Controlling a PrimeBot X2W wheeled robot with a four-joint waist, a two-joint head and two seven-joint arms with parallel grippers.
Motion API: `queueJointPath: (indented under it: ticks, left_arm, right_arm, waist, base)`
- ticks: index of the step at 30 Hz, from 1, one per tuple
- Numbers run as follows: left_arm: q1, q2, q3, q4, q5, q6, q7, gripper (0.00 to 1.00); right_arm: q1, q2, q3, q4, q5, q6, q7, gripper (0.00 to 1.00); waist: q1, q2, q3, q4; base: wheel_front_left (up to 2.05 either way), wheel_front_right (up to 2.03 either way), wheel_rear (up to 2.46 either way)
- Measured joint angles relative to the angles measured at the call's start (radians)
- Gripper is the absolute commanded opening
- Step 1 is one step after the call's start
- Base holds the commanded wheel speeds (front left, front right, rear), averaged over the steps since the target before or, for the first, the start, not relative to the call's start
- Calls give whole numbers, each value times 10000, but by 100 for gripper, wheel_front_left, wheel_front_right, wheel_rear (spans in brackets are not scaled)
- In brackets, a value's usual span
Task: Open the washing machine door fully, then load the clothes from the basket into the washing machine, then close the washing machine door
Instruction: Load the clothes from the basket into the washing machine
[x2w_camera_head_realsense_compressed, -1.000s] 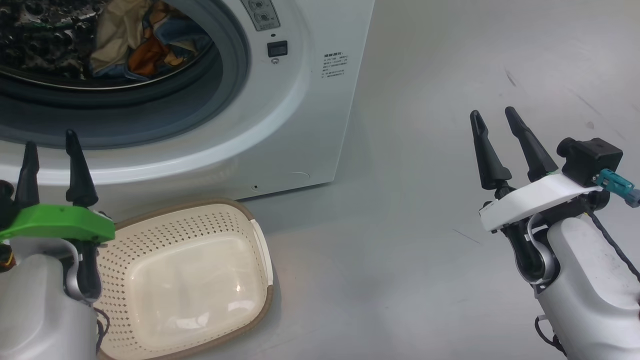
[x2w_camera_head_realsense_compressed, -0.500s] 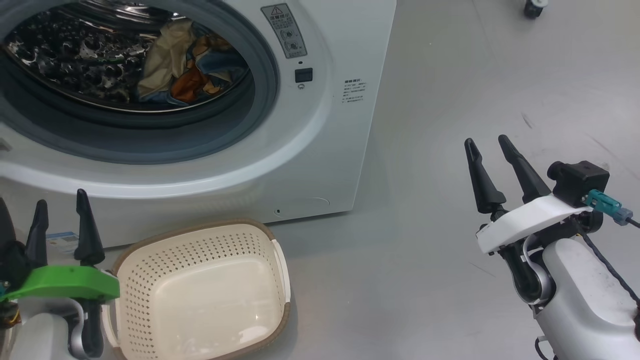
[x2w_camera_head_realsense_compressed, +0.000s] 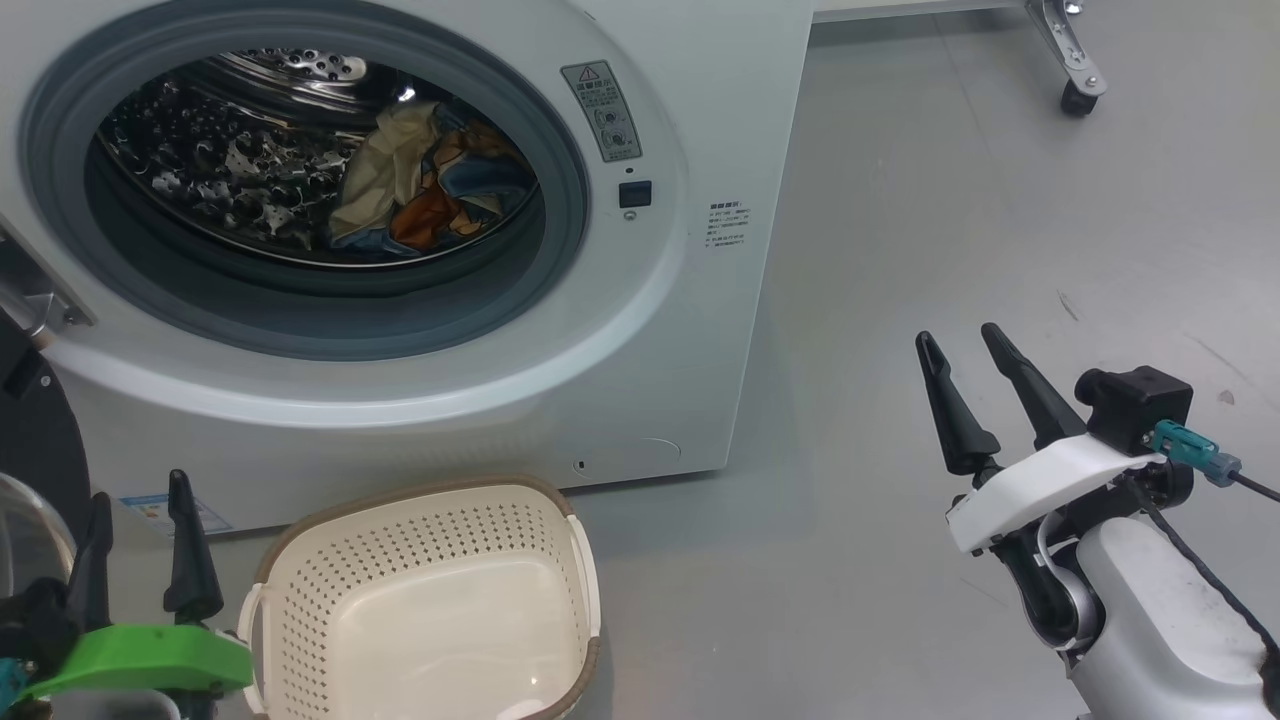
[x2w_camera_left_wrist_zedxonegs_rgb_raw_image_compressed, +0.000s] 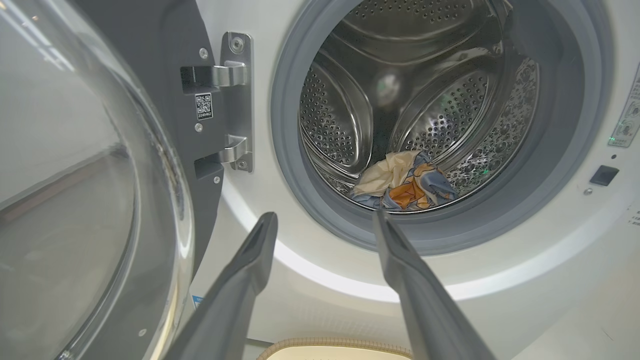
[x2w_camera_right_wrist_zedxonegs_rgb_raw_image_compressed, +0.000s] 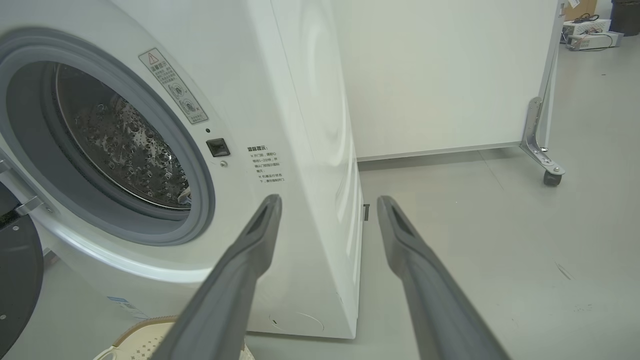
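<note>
The white washing machine (x2w_camera_head_realsense_compressed: 690, 330) stands with its round opening uncovered. Its door (x2w_camera_left_wrist_zedxonegs_rgb_raw_image_compressed: 90, 210) hangs swung out to the left, black rim and clear glass bowl close to my left wrist camera; a dark edge of the door (x2w_camera_head_realsense_compressed: 30, 440) is at the head view's left. The clothes (x2w_camera_head_realsense_compressed: 430, 185), blue, orange and cream, lie crumpled inside the steel drum (x2w_camera_left_wrist_zedxonegs_rgb_raw_image_compressed: 400, 182). On the floor before the machine sits the cream perforated basket (x2w_camera_head_realsense_compressed: 420, 600) with nothing in it. My left gripper (x2w_camera_head_realsense_compressed: 135, 545) is open beside the basket. My right gripper (x2w_camera_head_realsense_compressed: 960, 365) is open over bare floor.
Grey floor (x2w_camera_head_realsense_compressed: 950, 200) stretches to the right of the machine. A white panel on a castor foot (x2w_camera_right_wrist_zedxonegs_rgb_raw_image_compressed: 547, 172) stands behind, its wheel (x2w_camera_head_realsense_compressed: 1075, 100) at the head view's top right. The door hinge (x2w_camera_left_wrist_zedxonegs_rgb_raw_image_compressed: 235, 100) sits left of the opening.
The head camera has tilted up, so the whole picture slid down and more of the drum and door shows. Both grippers stay open; nothing was picked up or released.
</note>
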Motion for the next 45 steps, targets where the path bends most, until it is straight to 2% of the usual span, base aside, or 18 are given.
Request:
queueJointPath:
  ticks: [16, 45]
  left_arm:
    - [686, -136, 69, -828, 8, 0, 0, 100]
    - [1008, -221, 148, -1390, 104, 0, 0, 100]
  right_arm:
    - [0, -144, 121, -73, 27, 0, 0, 100]
    - [0, -167, 75, -128, 196, 0, 0, 100]
  waist:
    - [0, 0, -140, 64]
    - [1, 0, -41, 12]
  base:
    - [0, 0, 0]
    - [-1, 1, 0]
